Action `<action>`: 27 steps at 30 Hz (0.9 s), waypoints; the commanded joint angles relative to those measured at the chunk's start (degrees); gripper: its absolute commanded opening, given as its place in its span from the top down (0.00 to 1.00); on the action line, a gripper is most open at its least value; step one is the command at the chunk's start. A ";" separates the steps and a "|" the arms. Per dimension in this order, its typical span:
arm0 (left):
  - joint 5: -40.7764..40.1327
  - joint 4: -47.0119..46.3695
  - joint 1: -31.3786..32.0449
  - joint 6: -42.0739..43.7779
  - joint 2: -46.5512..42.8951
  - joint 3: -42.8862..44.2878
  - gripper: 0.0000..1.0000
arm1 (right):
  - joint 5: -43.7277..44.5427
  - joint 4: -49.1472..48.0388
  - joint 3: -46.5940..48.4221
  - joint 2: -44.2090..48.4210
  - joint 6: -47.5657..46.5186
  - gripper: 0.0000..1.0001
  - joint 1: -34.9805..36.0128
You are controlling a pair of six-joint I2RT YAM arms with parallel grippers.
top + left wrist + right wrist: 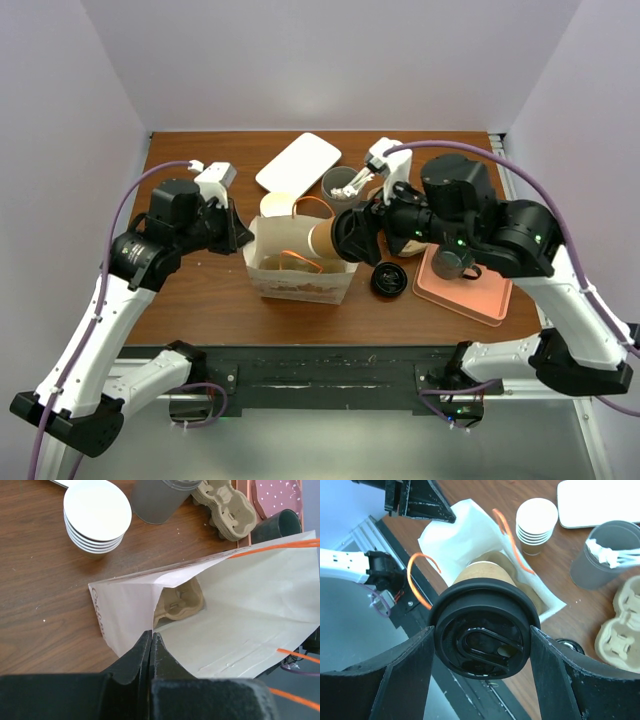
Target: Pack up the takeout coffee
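Right claw (481,630) grips one takeout coffee (324,238); left claw (151,636) pinches one paper bag (240,610).

The takeout coffee (482,630) is showing a tan wall under a glossy black lid. The paper bag (250,605) is looking white, its handles (511,539) running orange. The table (40,580) is showing dark brown wood grain (fine streaks), the tray (470,295) is looking salmon pink, and a maroon piece (277,495) is carrying white dots.
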State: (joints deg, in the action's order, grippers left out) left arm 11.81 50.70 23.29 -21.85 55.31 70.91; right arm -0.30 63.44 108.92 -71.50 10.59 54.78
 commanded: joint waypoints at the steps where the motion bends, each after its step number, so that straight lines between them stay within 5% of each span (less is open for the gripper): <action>1: 1.81 -1.13 0.18 -1.18 -0.73 2.74 1.00 | -1.47 -3.85 -0.12 -2.49 -3.55 0.50 0.24; 7: 1.99 -0.86 0.18 -2.23 -0.73 2.83 0.96 | 2.83 -1.83 1.82 -6.89 -4.87 0.52 2.86; 14: 1.11 -0.43 0.18 -0.92 0.32 4.14 0.62 | 11.27 3.00 2.44 -11.55 -5.67 0.55 8.58; 27: -0.04 4.24 0.18 1.19 -1.34 2.56 0.45 | 24.46 5.03 -2.57 -13.05 -0.84 0.56 24.03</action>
State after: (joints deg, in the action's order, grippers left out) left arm 11.79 54.41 23.29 -22.04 55.90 74.00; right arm 18.24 67.88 108.75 -85.76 8.01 74.96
